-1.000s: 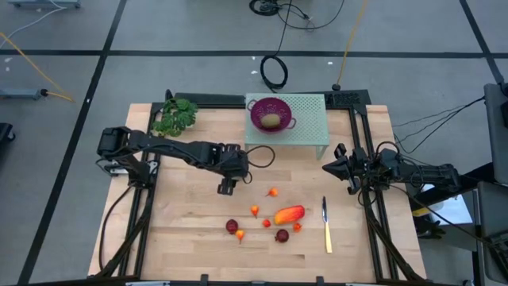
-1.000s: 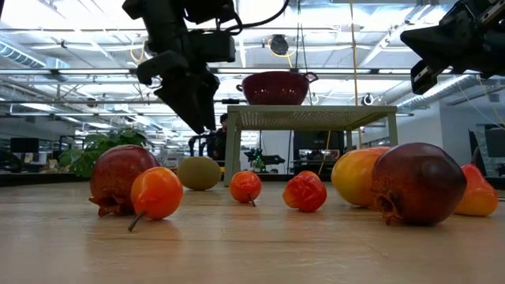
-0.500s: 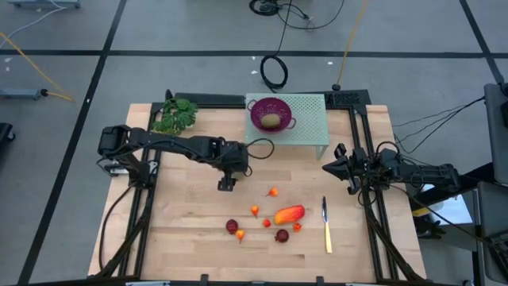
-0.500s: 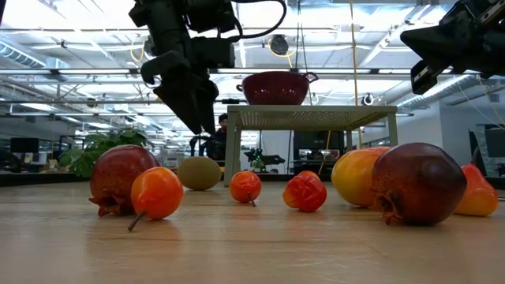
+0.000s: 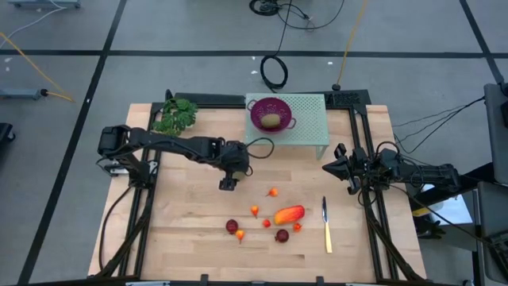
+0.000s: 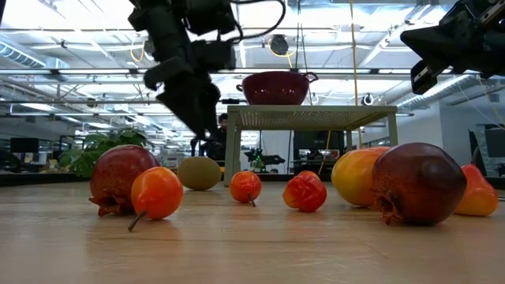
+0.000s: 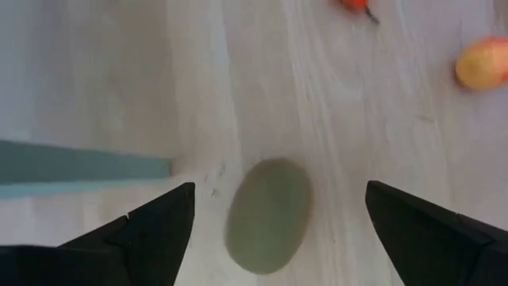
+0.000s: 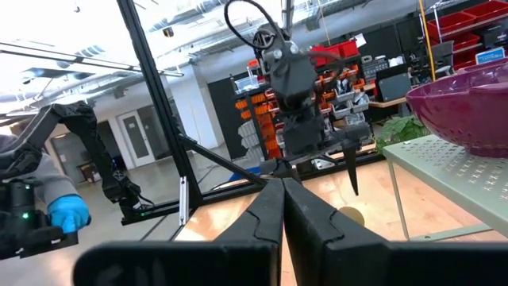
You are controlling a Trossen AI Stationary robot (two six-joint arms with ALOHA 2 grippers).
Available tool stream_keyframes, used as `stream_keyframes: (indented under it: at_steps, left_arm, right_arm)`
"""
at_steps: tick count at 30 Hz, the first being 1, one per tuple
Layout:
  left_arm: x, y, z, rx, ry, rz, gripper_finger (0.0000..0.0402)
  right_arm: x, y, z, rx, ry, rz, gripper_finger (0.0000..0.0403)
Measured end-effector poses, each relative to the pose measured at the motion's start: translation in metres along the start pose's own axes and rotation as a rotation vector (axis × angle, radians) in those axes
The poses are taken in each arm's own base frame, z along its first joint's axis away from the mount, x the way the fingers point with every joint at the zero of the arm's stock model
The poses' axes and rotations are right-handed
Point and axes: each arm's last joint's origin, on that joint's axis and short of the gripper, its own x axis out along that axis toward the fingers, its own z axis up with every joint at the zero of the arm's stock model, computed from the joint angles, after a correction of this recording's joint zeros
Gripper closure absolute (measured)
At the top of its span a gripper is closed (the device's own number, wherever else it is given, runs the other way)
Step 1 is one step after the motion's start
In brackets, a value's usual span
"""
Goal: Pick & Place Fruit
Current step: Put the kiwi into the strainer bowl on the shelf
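**A:** What fruit was on the desk [image 5: 182, 230]?

**B:** The biggest was the elongated orange-red piece [image 5: 290, 214], lying near the knife [image 5: 325, 225] with its long axis running across the desk, the redder end toward the knife. Two dark red balls [image 5: 232, 226] sat nearby, one at the left end of the cluster, the other just in front of the elongated piece, smooth-skinned with a little crown showing in the low view. Then the olive-brown oval [image 7: 268, 213], matte and smooth, lay on the bare wood beside the leg of the green stand [image 5: 305, 133]. Another olive oval [image 5: 271, 121] rested in the purple colander [image 5: 270, 111] on top of that stand. Smallest were the tiny orange-red fruits [image 5: 273, 192], scattered among the others, some with thin stems.

**A:** Which way did the loose oval point?

**B:** In the left wrist view its long axis ran roughly away from the camera, slightly tilted, between the two fingers.

**A:** And the tools?

**B:** The left tool [image 5: 227, 183] hung above that oval with its fingers spread wide, one on each side, not touching it. Against a second earlier it had shifted a little toward the stand; the fruit had not moved. The right tool [image 5: 332, 167] waited at the desk's right edge, fingers pressed together, same place as before.
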Motion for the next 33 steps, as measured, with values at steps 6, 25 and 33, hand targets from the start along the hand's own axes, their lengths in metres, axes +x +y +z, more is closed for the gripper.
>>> stream_keyframes:
  at_steps: [6,25,33]
  left_arm:
    - [0.013,-0.004,-0.017,0.056,0.051,0.003,0.0041]
    - [0.036,-0.004,-0.016,0.052,0.037,0.011,0.0041]
    - [0.055,-0.005,-0.022,0.070,0.111,0.009,0.0041]
  right_arm:
    - [0.000,0.000,0.000,0.000,0.000,0.000,0.0399]
    - [0.000,0.000,0.000,0.000,0.000,-0.001,0.0399]
    - [0.000,0.000,0.000,0.008,0.001,0.000,0.0399]
